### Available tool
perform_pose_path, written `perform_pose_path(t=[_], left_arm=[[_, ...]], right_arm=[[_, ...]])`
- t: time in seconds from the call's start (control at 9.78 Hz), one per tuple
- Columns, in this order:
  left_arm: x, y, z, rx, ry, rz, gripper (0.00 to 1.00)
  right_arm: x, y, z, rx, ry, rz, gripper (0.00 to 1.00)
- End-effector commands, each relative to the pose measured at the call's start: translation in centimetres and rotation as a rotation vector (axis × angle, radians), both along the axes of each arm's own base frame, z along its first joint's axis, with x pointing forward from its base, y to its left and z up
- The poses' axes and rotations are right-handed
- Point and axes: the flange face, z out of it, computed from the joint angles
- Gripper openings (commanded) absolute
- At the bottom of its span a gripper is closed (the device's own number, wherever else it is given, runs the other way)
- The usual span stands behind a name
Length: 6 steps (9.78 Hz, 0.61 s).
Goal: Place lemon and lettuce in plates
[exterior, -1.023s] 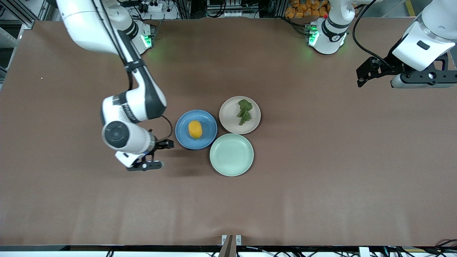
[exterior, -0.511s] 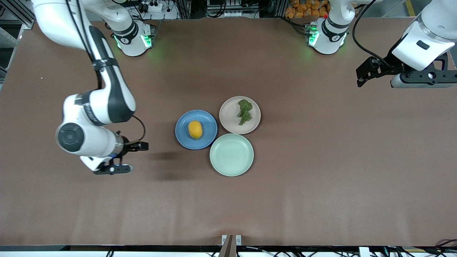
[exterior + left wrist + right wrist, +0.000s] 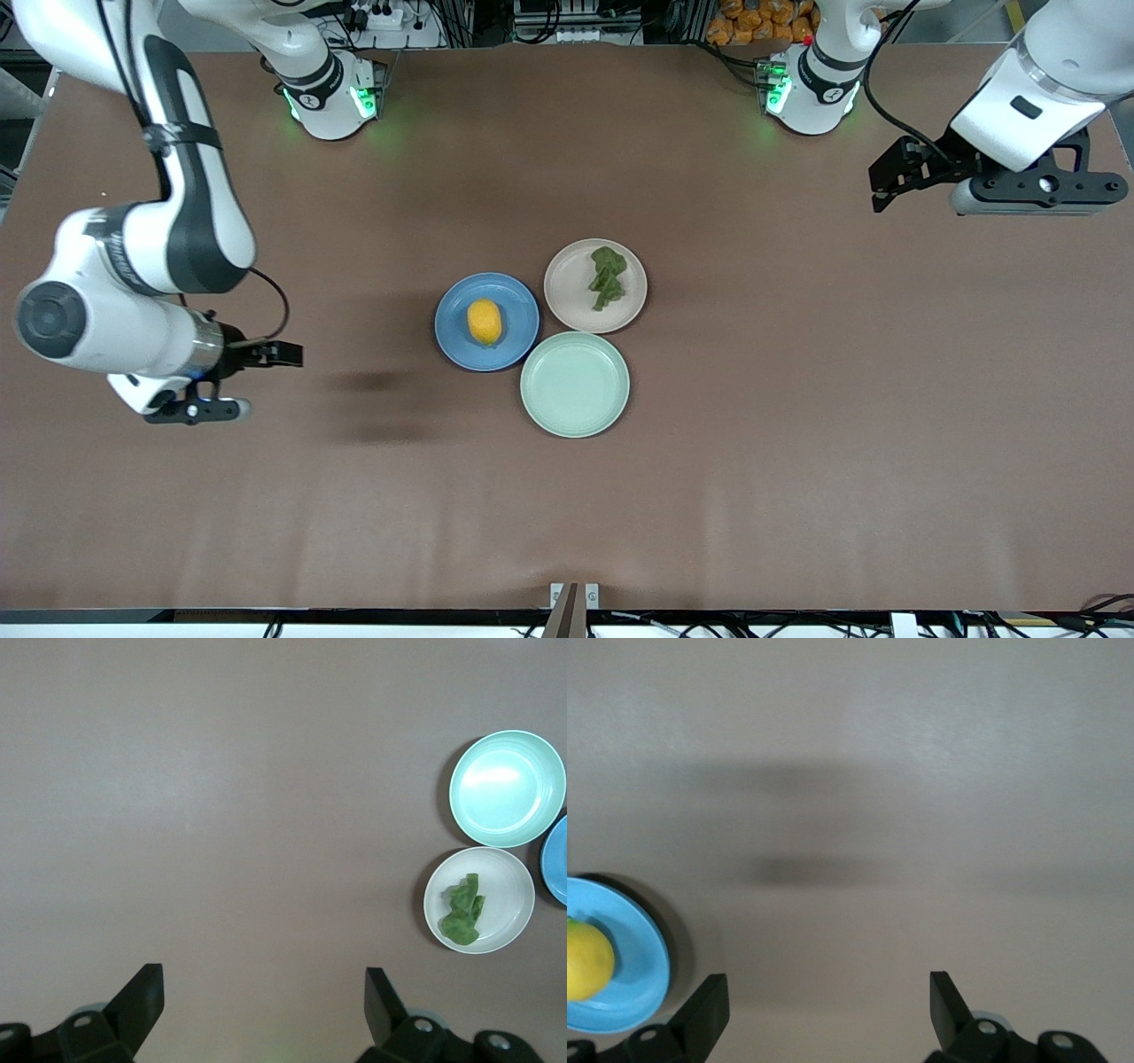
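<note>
The lemon (image 3: 484,322) (image 3: 585,958) lies on the blue plate (image 3: 519,308) (image 3: 642,948) at mid table. Touching that plate, toward the left arm's end, the beige-pink plate (image 3: 570,299) (image 3: 512,879) holds the dark green lettuce (image 3: 607,276) (image 3: 463,912). My right gripper (image 3: 288,354) (image 3: 828,983) hangs open over bare table toward the right arm's end, apart from the blue plate, nothing between its fingers. My left gripper (image 3: 879,188) (image 3: 263,979) is open and empty over bare table at the left arm's end.
An empty mint-green plate (image 3: 575,384) (image 3: 508,788) sits against both other plates, nearer the front camera. The brown table (image 3: 797,443) stretches bare around the three plates. Both arm bases stand along the table's edge farthest from the camera.
My right arm has swung away from the blue plate toward its own end of the table, gripper still open. The left gripper shifted slightly. Lemon and lettuce stayed put.
</note>
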Motion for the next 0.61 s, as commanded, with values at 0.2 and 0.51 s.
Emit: perform_pose_path(t=[0.2,0.51], left_arm=[[0.1,0.5,0.6,-0.022,0.011,-0.010,1.00],[0.2,0.6,0.7,-0.019,0.007,-0.001,1.00]], right_arm=[[-4.6,-3.1,4.3,-0.007,-0.036,0.015,1.00],[-6.7,-4.6,7.2,-0.010,-0.071,-0.005,1.00]])
